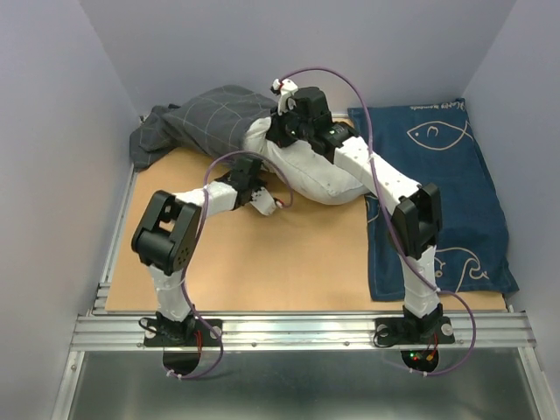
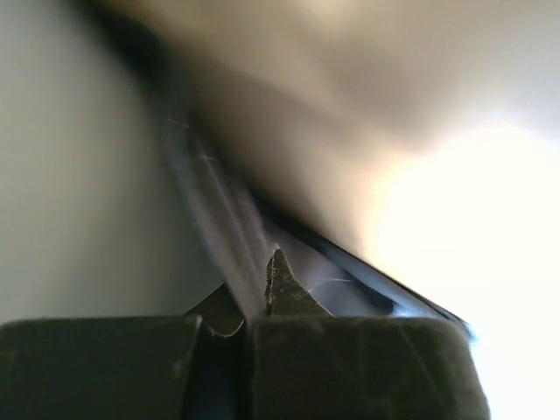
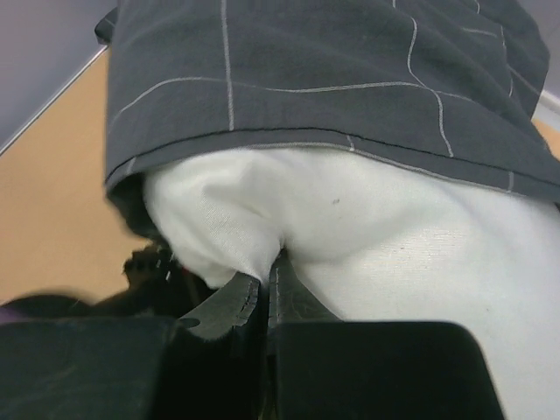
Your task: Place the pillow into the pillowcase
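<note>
The left arm [image 1: 164, 234] and the right arm [image 1: 418, 219] are built of black joint housings joined by white-wrapped links, and purple cables [image 1: 325, 69] are looped along them. Dark toothed tips are seen on the left pincer [image 2: 258, 293] and the right pincer [image 3: 265, 289].

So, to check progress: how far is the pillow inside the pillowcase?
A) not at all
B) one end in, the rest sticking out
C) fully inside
B: the pillowcase hem lies across the pillow, whose white bulk shows outside it.
</note>
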{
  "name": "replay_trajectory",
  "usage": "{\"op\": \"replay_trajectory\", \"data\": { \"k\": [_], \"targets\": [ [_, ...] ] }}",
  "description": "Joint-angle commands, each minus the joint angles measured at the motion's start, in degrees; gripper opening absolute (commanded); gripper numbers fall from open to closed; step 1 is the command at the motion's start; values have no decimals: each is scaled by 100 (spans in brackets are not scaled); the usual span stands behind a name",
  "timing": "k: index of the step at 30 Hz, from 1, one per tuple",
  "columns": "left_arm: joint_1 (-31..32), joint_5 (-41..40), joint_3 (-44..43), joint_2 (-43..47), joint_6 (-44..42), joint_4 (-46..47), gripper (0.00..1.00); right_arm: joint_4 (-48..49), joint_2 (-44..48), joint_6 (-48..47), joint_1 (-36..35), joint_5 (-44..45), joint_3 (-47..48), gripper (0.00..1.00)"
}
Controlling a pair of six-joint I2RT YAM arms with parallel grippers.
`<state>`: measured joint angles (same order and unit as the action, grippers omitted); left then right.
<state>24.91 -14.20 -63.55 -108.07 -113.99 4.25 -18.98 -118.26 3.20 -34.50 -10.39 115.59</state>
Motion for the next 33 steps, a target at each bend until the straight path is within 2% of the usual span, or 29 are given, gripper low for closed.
{"op": "replay_trajectory", "data": {
  "k": [1, 4, 8, 14, 16, 17, 18, 19, 21, 22, 25, 26, 27, 28, 29, 30, 31, 32, 33],
  "targets": [
    [664, 1900, 62, 1305, -2251, -1030, 0, 395, -241, 294, 57, -182, 482, 1],
    [937, 3198, 219, 2050, -2180, -1207, 0, 395, -557, 566, 58, -410, 657, 1],
    [1078, 4037, 290, 2588, -2048, -1794, 0, 413, -812, 1014, 66, -709, 658, 1],
    [1078, 4442, 1291, 3406, -1951, -2042, 0, 588, -936, 1752, 101, -1201, -421, 1],
    [1113, 4522, 1860, 3721, -1819, -1876, 0, 1314, -884, 2313, 110, -1805, -1200, 0],
    [1113, 4566, 2081, 3862, -1784, -1762, 5, 1544, -857, 2525, 102, -1921, -1467, 1],
    [1113, 4653, 2484, 4055, -1445, -1657, 37, 1764, -822, 2928, 101, -2027, -1939, 1],
    [1122, 4941, 2609, 4527, -1172, -1586, 51, 2010, -796, 3097, 101, -2089, -2100, 1],
    [1183, 5259, 2725, 5022, -286, -1524, 70, 2240, -813, 3344, 101, -2160, -2294, 1],
    [1218, 5443, 2638, 5433, 798, -1524, 73, 2302, -813, 3423, 101, -2169, -2452, 0],
    [1315, 5576, 2008, 5761, 2638, -1576, 81, 2653, -795, 3756, 101, -2274, -2743, 1],
    [1315, 5551, 1769, 5771, 3890, -1585, 81, 2759, -787, 3836, 93, -2292, -2952, 1],
    [1324, 5507, 1541, 5728, 4642, -1603, 82, 2934, -778, 3889, 93, -2300, -3033, 1],
    [1315, 5263, 1095, 5579, 5267, -1620, 83, 2996, -760, 3968, 75, -2292, -3121, 1],
    [1324, 5052, 864, 5473, 6483, -1629, 83, 3058, -734, 4004, 66, -2300, -3182, 0],
    [1315, 4788, 644, 5359, 7069, -1655, 84, 3128, -673, 4021, 58, -2344, -3279, 1],
    [1315, 4359, 207, 5053, 7658, -1656, 84, 3164, -620, 4030, 49, -2362, -3315, 1],
    [1280, 3424, -76, 4842, 8299, -1734, 84, 3173, -515, 4022, 49, -2379, -3350, 1],
    [1158, 3128, -375, 4587, 9141, -2178, 82, 3173, -253, 4004, 49, -2371, -3437, 5]
  ]
}}
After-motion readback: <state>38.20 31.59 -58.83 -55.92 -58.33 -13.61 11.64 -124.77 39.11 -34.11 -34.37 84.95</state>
